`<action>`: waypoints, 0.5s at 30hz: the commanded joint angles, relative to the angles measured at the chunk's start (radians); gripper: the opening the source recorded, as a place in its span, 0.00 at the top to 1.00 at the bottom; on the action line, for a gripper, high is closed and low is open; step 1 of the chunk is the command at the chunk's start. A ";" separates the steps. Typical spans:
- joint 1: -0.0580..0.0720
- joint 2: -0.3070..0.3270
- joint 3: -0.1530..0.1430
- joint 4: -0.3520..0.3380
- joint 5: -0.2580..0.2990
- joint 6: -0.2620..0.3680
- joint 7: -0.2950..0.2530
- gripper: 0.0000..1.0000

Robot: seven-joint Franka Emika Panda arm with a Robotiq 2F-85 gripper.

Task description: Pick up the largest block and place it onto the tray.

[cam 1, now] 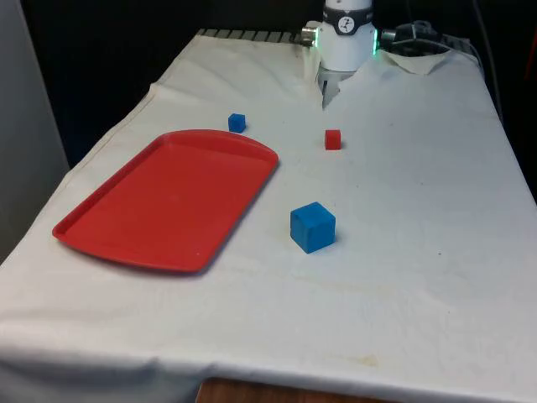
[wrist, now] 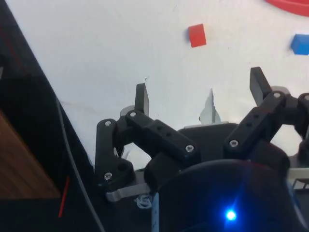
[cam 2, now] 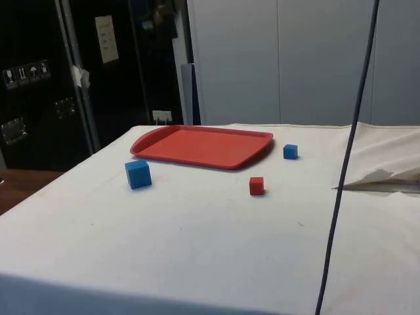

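The largest block, a blue cube [cam 1: 312, 227] [cam 2: 138, 174], rests on the white cloth just off the red tray's [cam 1: 159, 206] [cam 2: 197, 146] corner, towards the front view's right. A small red cube [cam 1: 333, 139] [cam 2: 256, 186] [wrist: 197, 35] and a small blue cube [cam 1: 237, 122] [cam 2: 290, 151] [wrist: 300, 44] lie farther back. In the wrist view my gripper [wrist: 201, 89] hangs open high over bare cloth with nothing between its fingers. The red cube, the small blue cube and the tray's edge [wrist: 289, 5] lie well beyond the fingertips.
The tray lies flat with nothing on it, at the front view's left. The robot's base [cam 1: 346, 38] stands at the far end beside rumpled cloth [cam 1: 419, 59]. A dark cable [cam 2: 341, 164] hangs across the side view. The table's edge [wrist: 53, 96] runs near the gripper.
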State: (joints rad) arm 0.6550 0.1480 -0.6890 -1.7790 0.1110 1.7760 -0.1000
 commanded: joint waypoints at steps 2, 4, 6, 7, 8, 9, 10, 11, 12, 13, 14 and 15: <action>-0.005 0.019 0.001 0.013 0.013 0.004 -0.007 0.00; -0.008 0.038 0.001 0.027 0.021 0.009 -0.010 0.00; -0.010 0.051 0.002 0.038 0.026 0.009 -0.012 0.00; -0.012 0.060 0.002 0.045 0.030 0.010 -0.013 0.00; -0.013 0.067 0.002 0.051 0.032 0.011 -0.014 0.00; -0.014 0.074 0.002 0.057 0.034 0.011 -0.015 0.00; -0.015 0.083 0.002 0.063 0.037 0.013 -0.016 0.00; -0.018 0.100 0.003 0.076 0.045 0.016 -0.019 0.00; -0.013 0.089 0.000 0.068 0.031 0.015 -0.013 0.00; -0.020 0.109 0.003 0.083 0.048 0.017 -0.021 0.00; -0.022 0.120 0.003 0.090 0.054 0.021 -0.023 0.00; -0.024 0.132 0.004 0.097 0.060 0.026 -0.025 0.00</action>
State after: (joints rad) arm 0.6370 0.2660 -0.6890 -1.6910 0.1570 1.8000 -0.1180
